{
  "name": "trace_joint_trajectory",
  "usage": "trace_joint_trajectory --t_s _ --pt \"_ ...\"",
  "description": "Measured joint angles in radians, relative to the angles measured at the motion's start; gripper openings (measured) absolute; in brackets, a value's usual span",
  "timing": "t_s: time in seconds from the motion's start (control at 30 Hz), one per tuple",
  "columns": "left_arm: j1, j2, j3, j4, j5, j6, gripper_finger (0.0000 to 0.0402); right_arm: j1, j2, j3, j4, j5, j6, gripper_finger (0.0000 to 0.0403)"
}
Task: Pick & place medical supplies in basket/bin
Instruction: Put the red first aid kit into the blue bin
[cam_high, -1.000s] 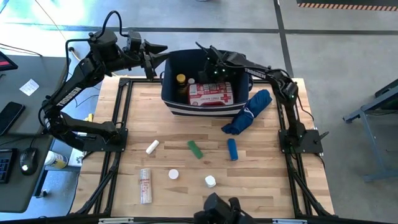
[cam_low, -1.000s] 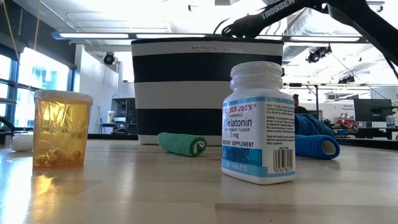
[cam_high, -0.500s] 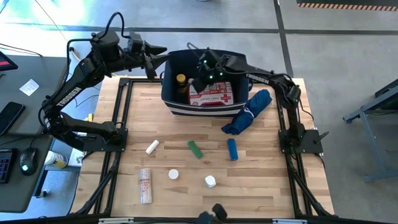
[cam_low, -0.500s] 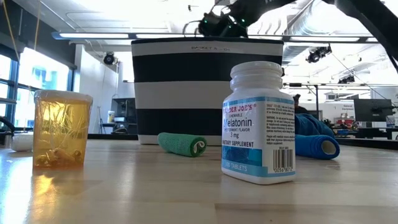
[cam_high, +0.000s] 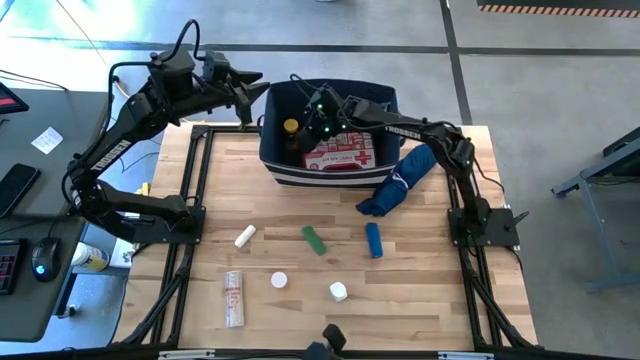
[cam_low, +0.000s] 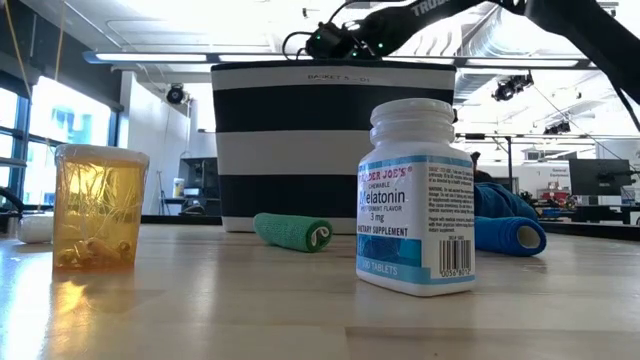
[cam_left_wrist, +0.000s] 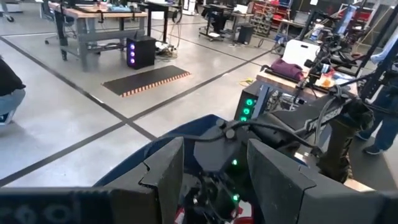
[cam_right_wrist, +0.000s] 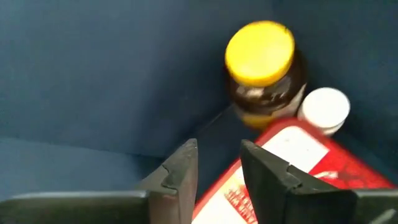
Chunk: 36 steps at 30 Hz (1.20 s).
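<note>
1. Two arms are present: the right end effector (cam_high: 313, 110) is positioned over the left part of the navy bin (cam_high: 275, 150); the left end effector (cam_high: 250, 92) hovers just outside the bin's left rim, above the far edge of the tabletop (cam_high: 420, 290)
2. Right end effector state: fingers (cam_right_wrist: 182, 168) are parted by a narrow gap and hold nothing, as shown in the right wrist view; they point down into the bin's interior
3. Left end effector state: fingers (cam_left_wrist: 165, 171) are parted with nothing between them; the left wrist view looks past them toward the right arm and the bin's rim
4. Bin contents: the red-and-white first aid pouch (cam_high: 340, 152) lies flat inside; the amber bottle with yellow cap (cam_right_wrist: 260, 73) stands upright beside the pouch near the bin's corner; a white cap (cam_right_wrist: 324, 107) sits next to the amber bottle, touching the pouch edge
5. Supplies on the tabletop, all well apart from the bin: white tube (cam_high: 244, 236), green roll (cam_high: 314, 240), blue roll (cam_high: 373, 240), flat pale box (cam_high: 234, 298), white round cap (cam_high: 279, 281), small white bottle (cam_high: 338, 291)
6. Low view: the white bottle (cam_low: 416, 198) stands upright near the camera, with an amber container (cam_low: 98, 205) to its side and the green roll (cam_low: 292, 231) lying before the bin (cam_low: 330, 140)
7. Royal-blue fabric bundle (cam_high: 400, 180) lies on the tabletop, against the bin's right side
</note>
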Motion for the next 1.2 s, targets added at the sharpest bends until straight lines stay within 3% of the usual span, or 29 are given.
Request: trace_joint_trajectory --t_s 0.23,0.37,0.47,0.73,0.83,0.93,1.07,1.2 --pt "-0.002 0.009 0.000 -0.040 -0.036 -0.008 0.0209 -0.011 -0.008 0.000 -0.051 -0.010 -0.055 0.0076" --pt "-0.001 0.030 0.001 -0.081 -0.044 -0.027 0.0195 -0.013 -0.081 -0.001 -0.084 -0.028 -0.076 0.0053" --pt "-0.002 0.071 0.001 -0.097 -0.021 -0.011 0.0161 -0.013 -0.167 0.000 -0.138 0.018 -0.109 0.0034" --pt "-0.002 0.202 0.000 -0.093 0.076 0.079 0.0021 -0.013 -0.412 0.000 -0.319 0.161 -0.161 0.0002" --pt "-0.004 0.257 0.000 -0.108 0.083 0.148 0.0033 -0.013 -0.483 0.001 -0.355 0.189 -0.162 0.0002" --pt "-0.040 0.317 0.001 -0.155 0.023 0.235 0.0046 -0.010 -0.539 0.001 -0.382 0.195 -0.155 0.0006" --pt "-0.078 0.391 -0.001 -0.236 -0.018 0.294 0.0021 -0.001 -0.599 0.001 -0.425 0.194 -0.144 0.0005" --pt "-0.108 0.435 0.000 -0.250 -0.043 0.296 0.0023 0.017 -0.626 0.000 -0.469 0.200 -0.145 0.0001"
